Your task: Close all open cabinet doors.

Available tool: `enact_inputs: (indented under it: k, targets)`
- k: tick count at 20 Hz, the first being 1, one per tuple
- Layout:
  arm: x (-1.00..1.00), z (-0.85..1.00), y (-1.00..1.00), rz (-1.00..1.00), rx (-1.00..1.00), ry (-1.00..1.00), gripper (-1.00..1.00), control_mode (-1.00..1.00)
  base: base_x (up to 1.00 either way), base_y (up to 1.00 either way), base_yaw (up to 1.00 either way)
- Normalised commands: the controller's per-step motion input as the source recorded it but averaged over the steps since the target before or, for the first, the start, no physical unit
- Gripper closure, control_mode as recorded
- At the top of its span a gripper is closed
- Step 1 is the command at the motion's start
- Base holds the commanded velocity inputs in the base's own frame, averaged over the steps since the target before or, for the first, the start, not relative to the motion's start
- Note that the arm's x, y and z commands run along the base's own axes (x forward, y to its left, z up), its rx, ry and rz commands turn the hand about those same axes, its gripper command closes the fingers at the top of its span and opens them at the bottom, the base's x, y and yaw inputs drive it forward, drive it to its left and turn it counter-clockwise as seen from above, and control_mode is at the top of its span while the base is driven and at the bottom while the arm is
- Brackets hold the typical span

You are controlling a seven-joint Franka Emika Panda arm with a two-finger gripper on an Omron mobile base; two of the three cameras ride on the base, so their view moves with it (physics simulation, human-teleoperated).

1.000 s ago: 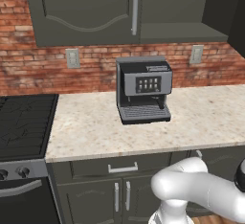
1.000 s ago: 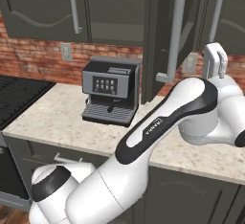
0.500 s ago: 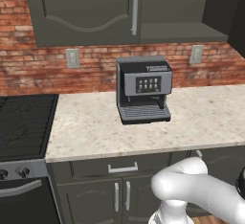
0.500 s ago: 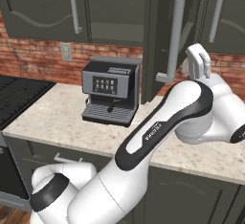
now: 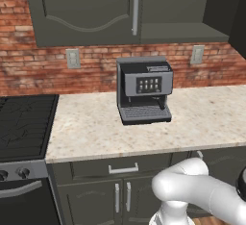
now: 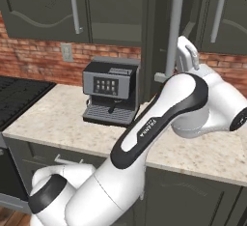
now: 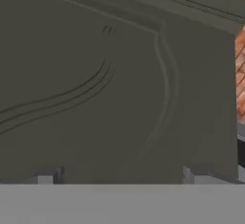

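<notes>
Open door: one cabinet door (image 6: 157, 36) stands swung out from the wall cabinets, edge-on to the right base camera, its long silver handle (image 6: 172, 29) facing the room; it hangs above the right part of the counter (image 6: 58, 119), just right of the coffee machine (image 6: 110, 92).
Open compartment: in the left base view a cabinet bay (image 5: 180, 7) right of the closed door's bar handle (image 5: 136, 6) shows its bare floor, so this is likely the one to shut.
Closed doors: the far-left door (image 6: 38, 3) and the right-hand door (image 6: 226, 12) sit flush.
Gripper: the gripper (image 6: 188, 56) is raised beside the open door, just right of its handle; the hand view looks flat onto the arched moulding of the door panel (image 7: 119, 84) from very near, which suits a push with the hand rather than a grasp.
Jaws: apart, holding nothing; both fingertips (image 7: 48, 177) rise wide at the bottom of the hand view.
Contact: I cannot tell whether the tips touch the panel.
In the way: the coffee machine stands below the door's sweep and looks clear of it; the brick backsplash (image 5: 96, 65), wall outlets (image 5: 73, 58) and stove (image 5: 24, 123) lie well apart.
</notes>
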Motion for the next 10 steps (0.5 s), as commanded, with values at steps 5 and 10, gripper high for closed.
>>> enact_inputs:
  k: [5,10]
  targets:
    - [0.0,0.14,0.45,0.08,-0.07,0.0,-1.0,-1.0,0.0,0.0,0.0]
    - [0.01,0.02,0.53,0.04,-0.08,0.0,-1.0,-1.0,0.0,0.0,0.0]
